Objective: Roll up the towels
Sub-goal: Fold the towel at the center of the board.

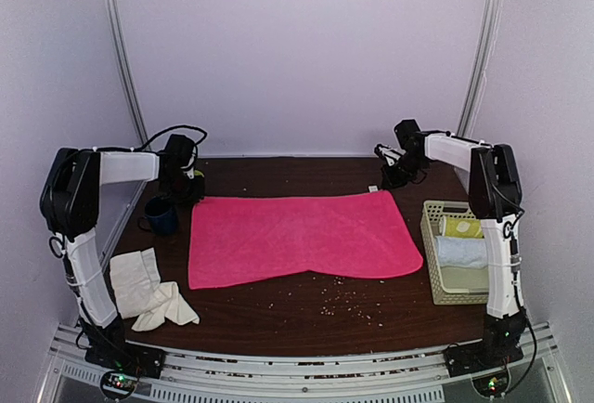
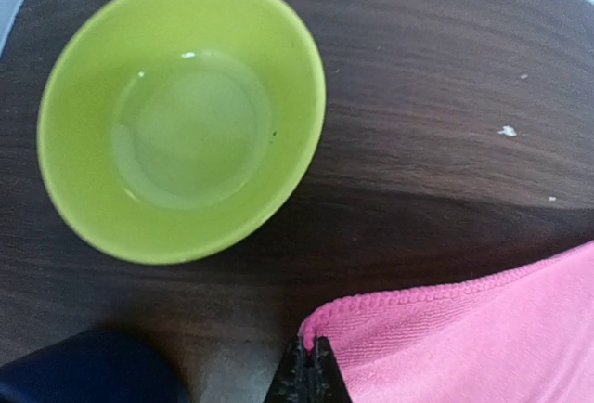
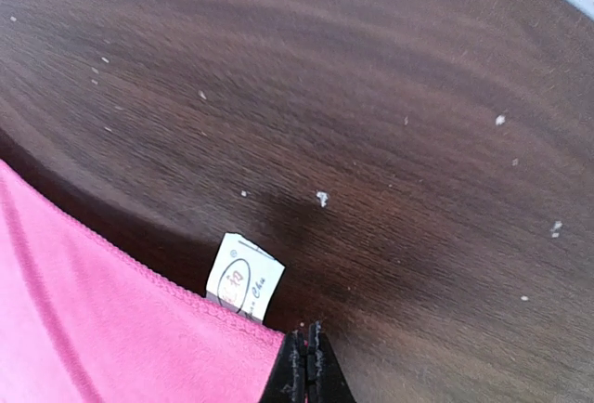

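The pink towel lies spread flat across the middle of the table. My left gripper is at its far left corner, and the left wrist view shows the jaws shut on the hemmed corner of the pink towel. My right gripper is at the far right corner. In the right wrist view its jaws are shut on the tip of the pink towel, next to a white label. The cream towel lies crumpled at the near left.
A lime-green bowl stands just beyond the towel's far left corner. A dark blue cup sits left of the pink towel. A pale basket at the right holds a yellow-green roll and a white roll. Crumbs dot the wood.
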### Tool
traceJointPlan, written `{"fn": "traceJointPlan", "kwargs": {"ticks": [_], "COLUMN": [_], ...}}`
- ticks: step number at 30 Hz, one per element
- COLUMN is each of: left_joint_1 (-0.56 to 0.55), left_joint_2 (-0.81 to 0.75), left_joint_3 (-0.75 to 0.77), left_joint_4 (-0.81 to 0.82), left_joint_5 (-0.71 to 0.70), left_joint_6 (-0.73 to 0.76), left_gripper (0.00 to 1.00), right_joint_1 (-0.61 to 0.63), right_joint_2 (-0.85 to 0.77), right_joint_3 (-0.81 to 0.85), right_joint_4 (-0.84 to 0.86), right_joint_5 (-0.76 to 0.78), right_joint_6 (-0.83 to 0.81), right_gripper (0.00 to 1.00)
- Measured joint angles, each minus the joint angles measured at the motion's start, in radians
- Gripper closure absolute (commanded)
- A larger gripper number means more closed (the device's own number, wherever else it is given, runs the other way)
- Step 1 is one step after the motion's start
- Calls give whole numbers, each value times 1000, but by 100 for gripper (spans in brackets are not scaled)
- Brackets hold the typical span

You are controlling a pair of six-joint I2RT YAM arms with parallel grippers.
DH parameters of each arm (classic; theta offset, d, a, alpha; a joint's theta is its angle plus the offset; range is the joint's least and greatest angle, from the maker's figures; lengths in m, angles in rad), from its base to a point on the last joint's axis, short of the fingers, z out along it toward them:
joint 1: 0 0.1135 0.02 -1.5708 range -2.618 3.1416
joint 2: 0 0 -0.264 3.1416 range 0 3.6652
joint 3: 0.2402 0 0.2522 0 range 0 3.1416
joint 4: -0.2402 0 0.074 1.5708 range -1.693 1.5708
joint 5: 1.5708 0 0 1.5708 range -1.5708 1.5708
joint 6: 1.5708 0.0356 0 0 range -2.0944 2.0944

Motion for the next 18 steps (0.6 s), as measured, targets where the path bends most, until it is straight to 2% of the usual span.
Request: {"fn": "traceJointPlan", "kwargs": {"ticks": [11,18], "left_joint_1": [0,0], "left_joint_2": [-161,-195], "left_joint_3": [-43,-72], "left_joint_4": [2,10], "left_joint_5": [43,46], "left_joint_6": [20,32], "left_gripper": [100,100], "right_joint_1": [-20,-34], "right_joint_2": [-207,-215], "right_joint_3": [-111,-147], "right_joint_4": [89,127], "right_joint_5": [-16,-31], "right_joint_6": [1,8], "right_gripper": [100,100]}}
